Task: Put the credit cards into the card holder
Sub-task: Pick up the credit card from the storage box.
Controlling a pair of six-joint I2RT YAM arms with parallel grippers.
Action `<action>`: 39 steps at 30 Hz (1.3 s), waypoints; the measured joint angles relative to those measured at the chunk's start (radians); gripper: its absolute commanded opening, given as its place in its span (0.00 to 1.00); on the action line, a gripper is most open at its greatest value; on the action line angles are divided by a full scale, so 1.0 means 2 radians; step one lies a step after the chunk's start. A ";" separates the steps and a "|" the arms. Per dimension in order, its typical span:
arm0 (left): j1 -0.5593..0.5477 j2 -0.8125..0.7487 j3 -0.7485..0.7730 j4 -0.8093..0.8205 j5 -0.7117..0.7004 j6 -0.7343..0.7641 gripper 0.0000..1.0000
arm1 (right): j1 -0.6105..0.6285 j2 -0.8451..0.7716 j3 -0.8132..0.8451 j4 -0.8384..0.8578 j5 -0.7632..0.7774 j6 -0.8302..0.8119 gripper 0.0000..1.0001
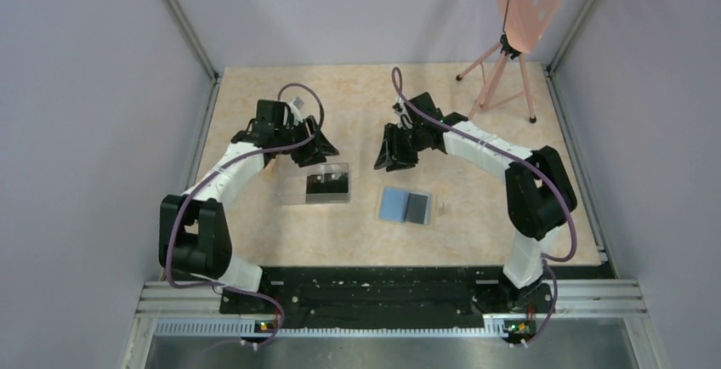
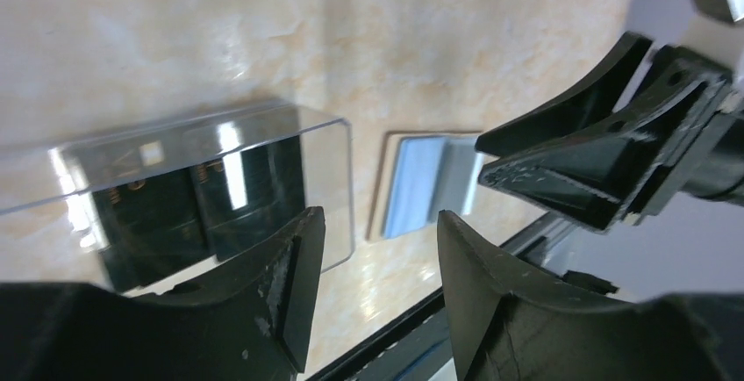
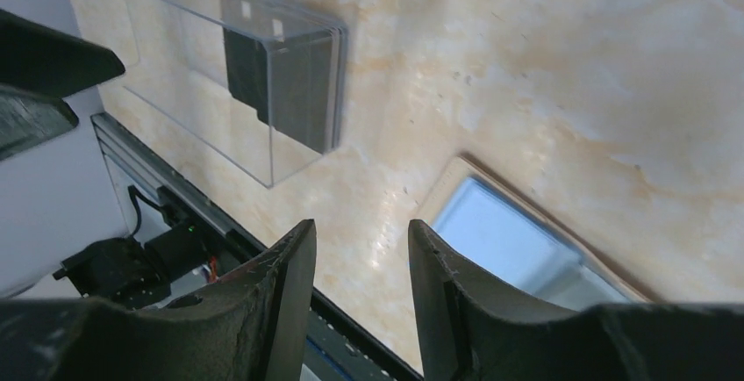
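Card holder [image 3: 513, 242] near clear box [image 3: 197, 91]

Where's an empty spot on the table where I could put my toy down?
Bare table lies at the back, left of the tripod. Another free strip runs along the near edge, before the clear box and the open card holder. The middle is crowded: the left tool and right tool hang just behind box and holder.

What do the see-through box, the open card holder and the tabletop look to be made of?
Box: clear rigid plastic, glossy; sharp glare, and the dark cards show through its walls. Card holder: probably leather or imitation, tan rim, matte grey-blue lining; which cannot be told. Tabletop: smooth beige marble-patterned surface, likely laminate, with soft reflections.
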 measured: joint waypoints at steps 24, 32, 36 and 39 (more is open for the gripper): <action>0.006 0.160 0.096 -0.238 -0.100 0.157 0.44 | 0.081 0.187 0.127 0.042 -0.062 0.095 0.30; 0.006 0.181 0.094 -0.216 -0.066 0.160 0.36 | 0.080 0.191 0.130 0.051 -0.070 0.109 0.21; 0.006 0.183 0.093 -0.206 -0.057 0.160 0.28 | 0.080 0.194 0.133 0.052 -0.074 0.110 0.20; 0.006 0.184 0.092 -0.201 -0.053 0.159 0.26 | 0.080 0.195 0.133 0.053 -0.075 0.113 0.19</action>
